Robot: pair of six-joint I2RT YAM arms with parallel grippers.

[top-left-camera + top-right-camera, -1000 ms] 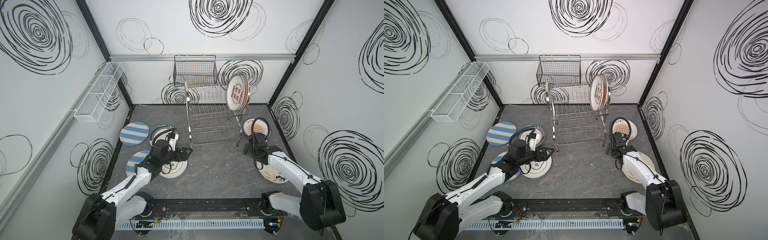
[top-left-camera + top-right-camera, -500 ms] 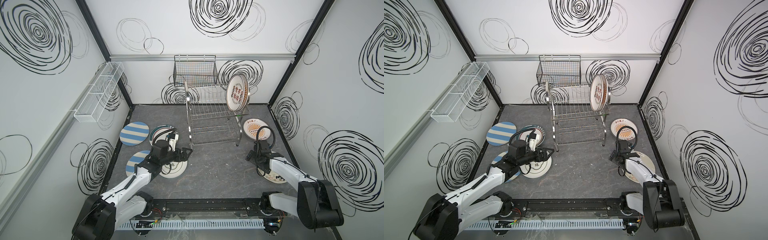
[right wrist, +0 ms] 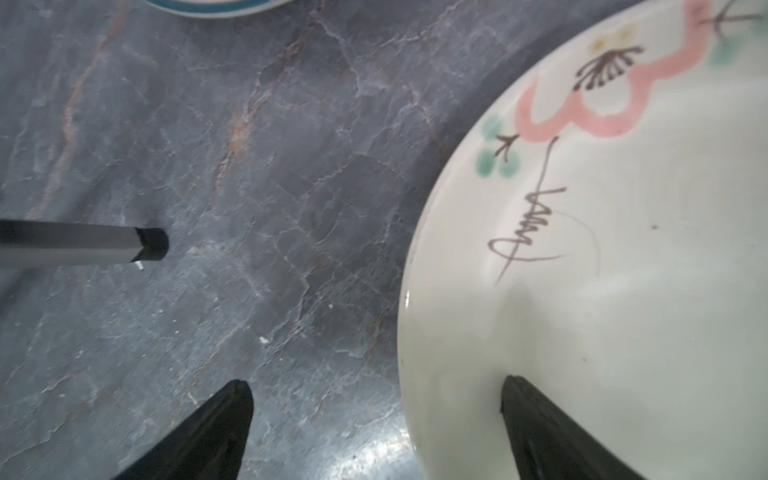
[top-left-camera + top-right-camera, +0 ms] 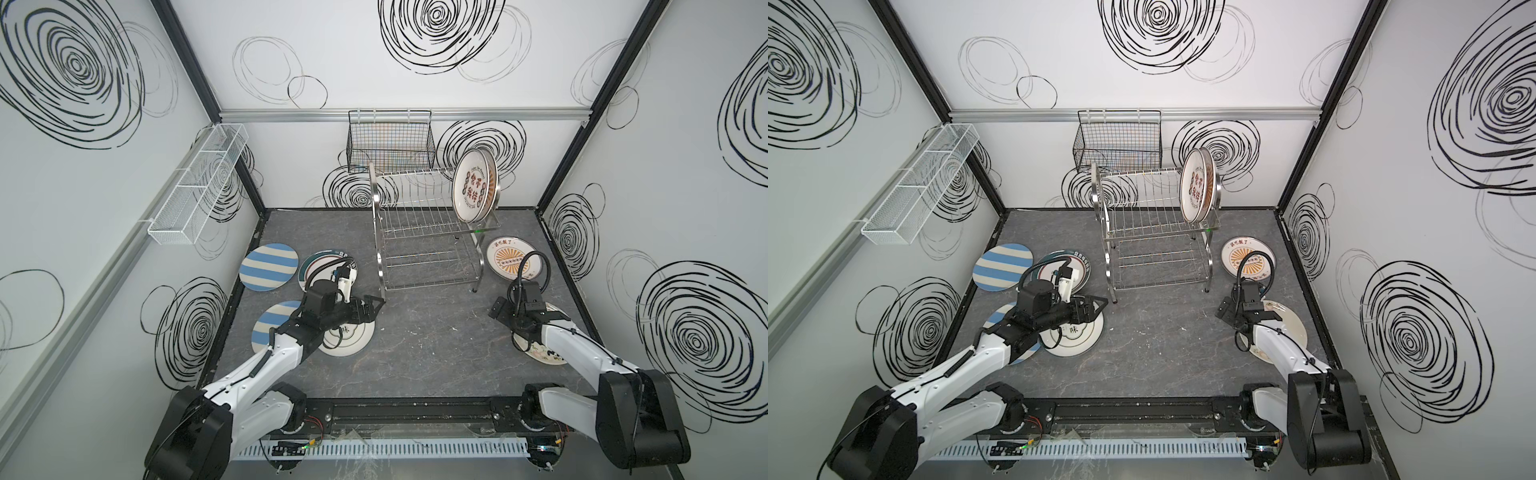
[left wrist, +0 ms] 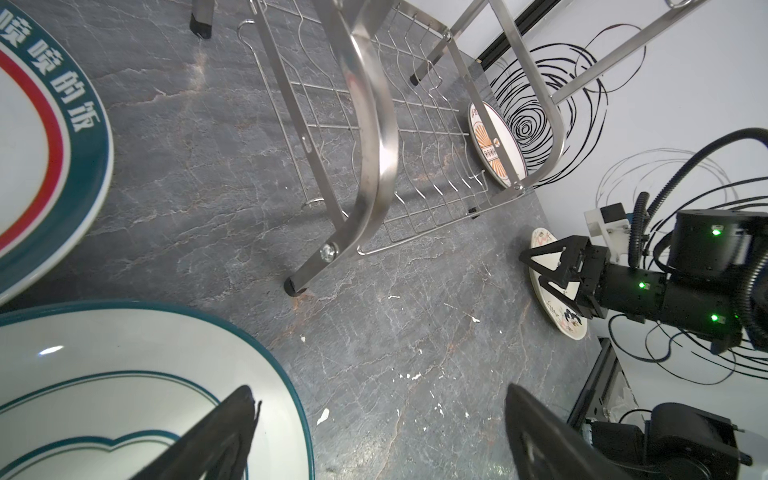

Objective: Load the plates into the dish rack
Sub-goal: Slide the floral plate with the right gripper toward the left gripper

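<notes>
In both top views my right arm [image 4: 582, 345] has drawn back from beside the dish rack [image 4: 428, 232] to the flowered plate [image 4: 540, 355] lying on the surface [image 4: 436, 332], so I judge its pickup comes next; the left wrist view shows my right jaws spread over its edge; the right wrist view puts its rim between them.

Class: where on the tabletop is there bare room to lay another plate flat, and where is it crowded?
Free: the grey tabletop in front of the dish rack, between the cloud-outline plate and the flowered plate; also the back strip left of the rack, behind the far striped plate. Crowded: the left side, around the teal-rimmed plate.
</notes>
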